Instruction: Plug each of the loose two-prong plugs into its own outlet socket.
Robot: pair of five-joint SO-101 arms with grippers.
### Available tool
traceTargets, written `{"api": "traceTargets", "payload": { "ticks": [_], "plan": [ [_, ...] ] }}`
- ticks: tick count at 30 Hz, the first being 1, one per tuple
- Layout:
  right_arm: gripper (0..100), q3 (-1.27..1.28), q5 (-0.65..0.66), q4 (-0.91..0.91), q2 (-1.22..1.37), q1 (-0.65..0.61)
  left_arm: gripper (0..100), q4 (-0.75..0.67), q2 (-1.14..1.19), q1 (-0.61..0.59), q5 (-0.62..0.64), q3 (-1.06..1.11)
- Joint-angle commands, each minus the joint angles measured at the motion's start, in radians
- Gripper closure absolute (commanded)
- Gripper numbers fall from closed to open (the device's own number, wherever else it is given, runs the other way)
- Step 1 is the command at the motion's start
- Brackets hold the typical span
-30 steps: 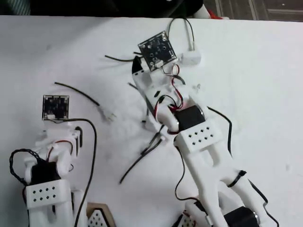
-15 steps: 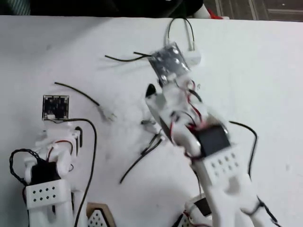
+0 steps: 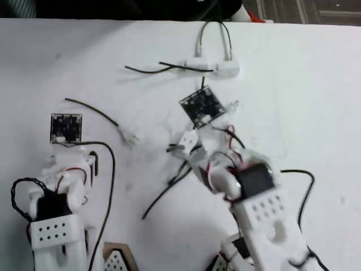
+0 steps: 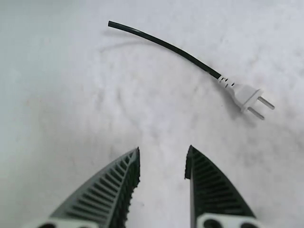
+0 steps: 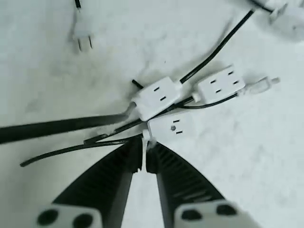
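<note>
L gripper (image 4: 161, 164) hangs over bare table (image 4: 71, 95), claw spread, nothing in it. A loose two-prong plug (image 4: 247, 96) on a black cord (image 4: 161, 43) lies near, ahead of its tips. R gripper (image 5: 144, 154) has its claw pressed together, tips right at a white outlet socket (image 5: 173, 127) that's clustered w/ two more sockets (image 5: 159, 92). Poss. nipping its edge, hard to tell.

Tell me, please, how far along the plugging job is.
Possibly one done: a black cord meets the far socket. The right claw, shut, sits by sockets with bare slots. Left to do: the plug loose before the open left claw.
</note>
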Motion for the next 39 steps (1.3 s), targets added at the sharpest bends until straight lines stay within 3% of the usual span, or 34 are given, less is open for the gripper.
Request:
{"api": "traceTargets", "payload": {
  "ticks": [1,13,23,39],
  "plan": [
    [97.5,0.091,0.009,-0.137,0.085,0.022,83,-0.017,-0.013,0.012,-0.011,-0.006],
    [97.5,0.098,0.009,-0.532,0.579,0.03,83,-0.017,-0.013,0.012,-0.011,-0.006],
    [97.5,-0.238,0.0,-0.578,0.957,0.021,83,-0.017,-0.013,0.012,-0.011,-0.006],
    [97.5,-0.723,0.0,-0.575,1.23,-0.036,83,-0.018,-0.013,0.012,-0.011,-0.006]
  ]
}}
